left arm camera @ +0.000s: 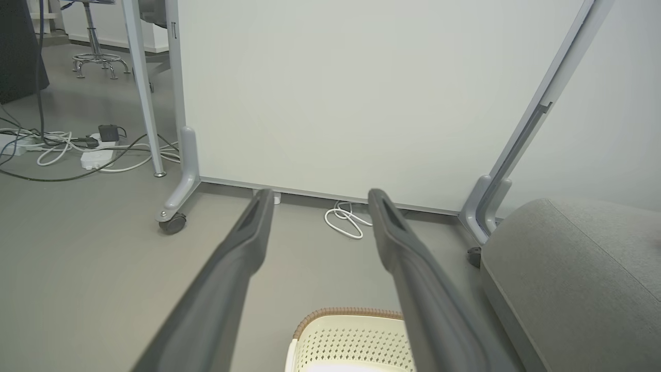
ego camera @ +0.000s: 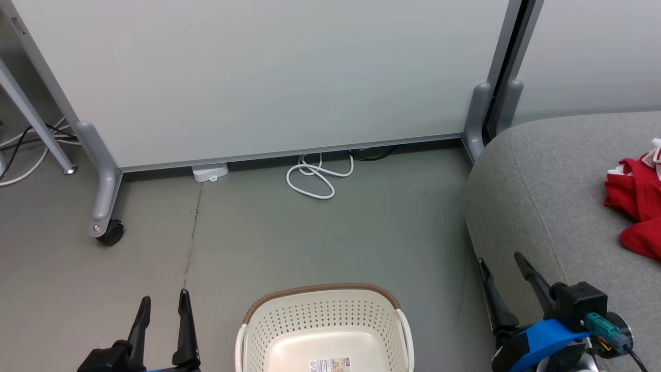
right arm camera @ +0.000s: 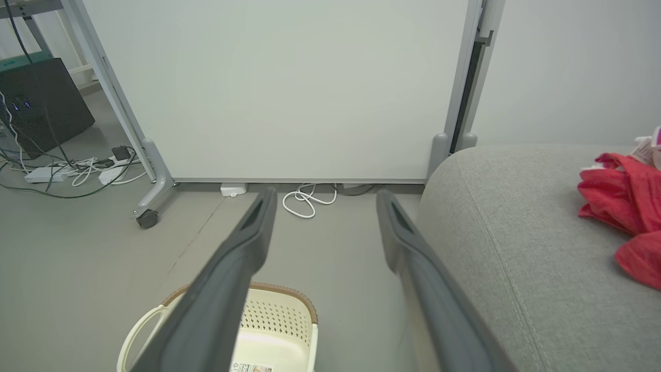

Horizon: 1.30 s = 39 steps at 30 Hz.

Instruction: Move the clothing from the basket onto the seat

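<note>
Grip: our left gripper (ego camera: 164,295), right gripper (ego camera: 499,258) wide apart, empty | basket (ego camera: 323,287) between them | clothes (ego camera: 638,201) on seat (ego camera: 537,196) | risk: we bump seat beside right fingers (ego camera: 532,277)

The left gripper (ego camera: 164,298) stands at the lower left of the frame, its fingers parted and pointing up. The right gripper (ego camera: 500,259), at the lower right, has its fingers spread just as wide and leaning slightly left.
</note>
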### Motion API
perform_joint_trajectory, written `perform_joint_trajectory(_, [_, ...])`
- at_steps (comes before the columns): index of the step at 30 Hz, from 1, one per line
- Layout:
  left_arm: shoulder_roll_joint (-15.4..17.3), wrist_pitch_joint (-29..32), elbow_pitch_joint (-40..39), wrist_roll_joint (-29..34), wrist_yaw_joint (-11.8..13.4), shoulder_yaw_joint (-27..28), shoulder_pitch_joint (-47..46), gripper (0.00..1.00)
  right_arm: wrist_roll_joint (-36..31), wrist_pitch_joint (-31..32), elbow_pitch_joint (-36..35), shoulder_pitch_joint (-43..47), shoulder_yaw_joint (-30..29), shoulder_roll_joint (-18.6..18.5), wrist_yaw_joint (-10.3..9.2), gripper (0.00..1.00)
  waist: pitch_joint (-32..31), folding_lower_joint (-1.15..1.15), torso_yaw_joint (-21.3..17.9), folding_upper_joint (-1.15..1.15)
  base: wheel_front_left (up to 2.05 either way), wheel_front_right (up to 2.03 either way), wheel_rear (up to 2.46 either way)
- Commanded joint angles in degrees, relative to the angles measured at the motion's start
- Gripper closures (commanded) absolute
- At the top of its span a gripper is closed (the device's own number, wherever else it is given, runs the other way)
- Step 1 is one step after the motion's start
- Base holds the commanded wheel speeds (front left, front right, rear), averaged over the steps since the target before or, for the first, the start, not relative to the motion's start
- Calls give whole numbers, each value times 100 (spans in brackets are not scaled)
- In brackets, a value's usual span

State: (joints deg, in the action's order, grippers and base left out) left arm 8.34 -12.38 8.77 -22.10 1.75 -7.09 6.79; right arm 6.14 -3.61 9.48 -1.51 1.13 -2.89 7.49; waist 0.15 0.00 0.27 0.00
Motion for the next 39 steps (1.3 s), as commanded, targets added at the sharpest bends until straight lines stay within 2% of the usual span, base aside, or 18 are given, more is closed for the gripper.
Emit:
perform_joint_trajectory(1, [35, 17, -51, 51, 27, -17, 27, 0, 29, 2, 10, 35, 5, 1, 2, 0, 9, 0, -11, 0, 0, 0, 0])
perform_joint_trajectory(17, [96, 202, -334, 40, 138, -111, 104, 0, 111, -49, 61, -6, 59, 1, 2, 0, 42, 0, -51, 0, 0, 0, 0])
perform_joint_trajectory(18, [58, 200, -299, 11, 124, -108, 80, 100, 64, -5, 65, -2, 50, 1, 0, 100, 42, 0, -51, 0, 0, 0, 0])
perform_joint_trajectory(24, [-28, 225, -39, -22, 122, -131, 187, 100, 79, 10, 333, 86, 51, 9, -1, 100, 42, 0, -51, 0, 0, 0, 0])
perform_joint_trajectory(39, [-123, 539, 95, -1393, -83, 152, -113, 100, 1742, 206, 365, -31, -112, 8, -1, 100, 38, 0, -49, 0, 0, 0, 0])
